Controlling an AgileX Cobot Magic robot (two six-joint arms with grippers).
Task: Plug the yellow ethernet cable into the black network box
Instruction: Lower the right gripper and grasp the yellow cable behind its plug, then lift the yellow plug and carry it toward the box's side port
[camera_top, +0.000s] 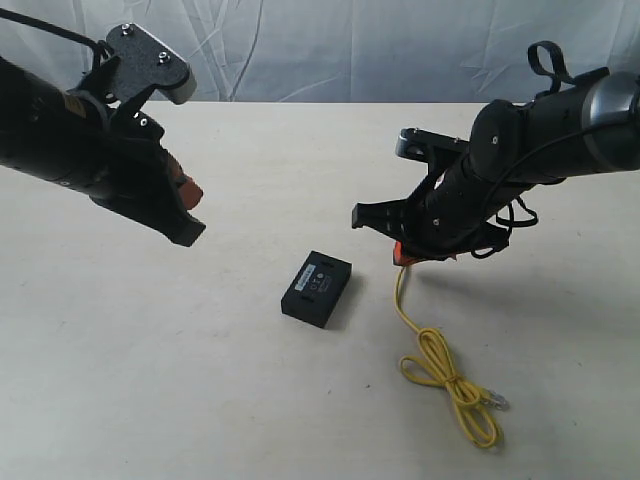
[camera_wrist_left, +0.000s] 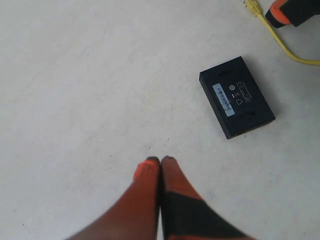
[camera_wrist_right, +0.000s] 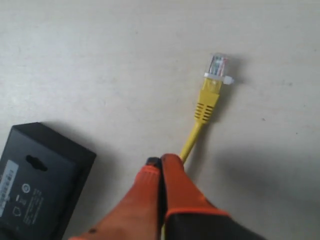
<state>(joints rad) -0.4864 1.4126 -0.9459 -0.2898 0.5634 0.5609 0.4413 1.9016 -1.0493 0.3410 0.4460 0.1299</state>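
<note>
yellow cable (camera_wrist_right: 206, 102), black box (camera_top: 317, 288)

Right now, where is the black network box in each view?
Exterior: black network box mid-table, left of the yellow ethernet cable.
Left wrist: box whole, between the left hand and the cable.
Right wrist: box cut off at frame edge, beside the right hand.
Shared landmark: the cable.

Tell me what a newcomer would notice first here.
The bright yellow ethernet cable stands out: the right gripper is shut on it just behind its clear plug, with the rest trailing in a loop on the pale table. The black network box lies flat mid-table, near that plug but apart from it. The left gripper hangs shut and empty above the table.
</note>
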